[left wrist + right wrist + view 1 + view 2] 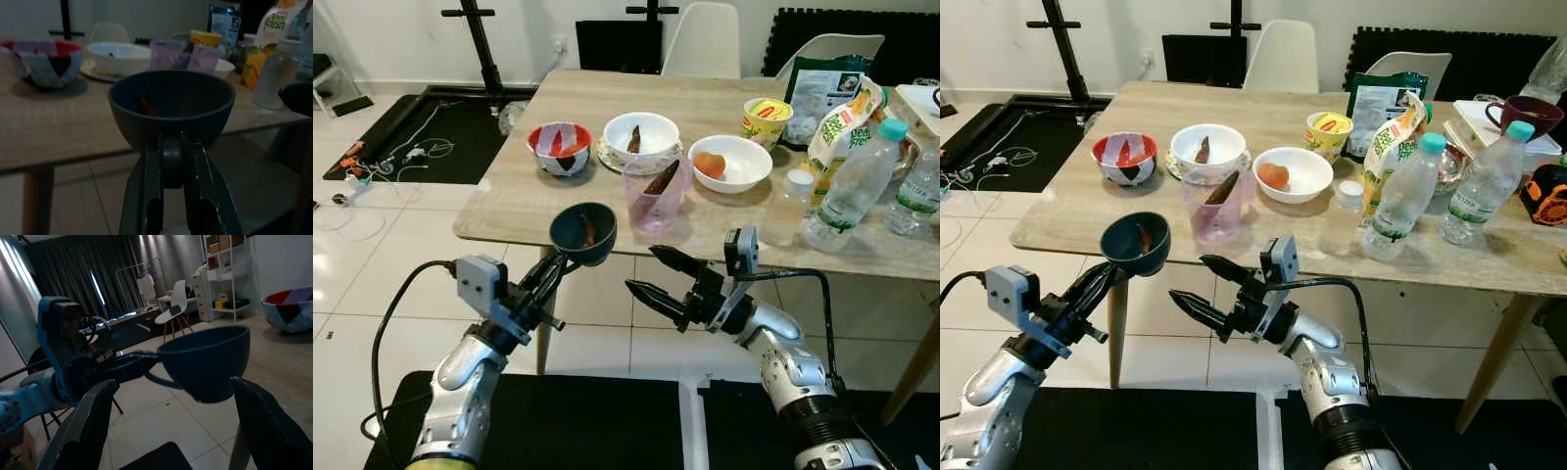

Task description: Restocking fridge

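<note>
Left gripper [551, 271]: we found its fingers closed on the handle of a dark blue cup [582, 233], held upright in the air just off the near edge of the table [509, 196]
Cup contents: one small reddish-brown piece lay inside; we could not identify it
Right gripper [651, 276]: its fingers stood wide apart and held nothing; it pointed toward the cup, close beside it but not touching
On the table: we noted a red bowl [558, 147], a white bowl [641, 134], a pink cup [657, 192], a bowl with an orange item [729, 162], a yellow tub [768, 118], bags and water bottles [850, 186]
Fridge: we saw none
Progress: we judged the task at an early stage; one item was lifted, nothing stowed
Remaining: carrying the cup to the fridge, then the other items
</note>
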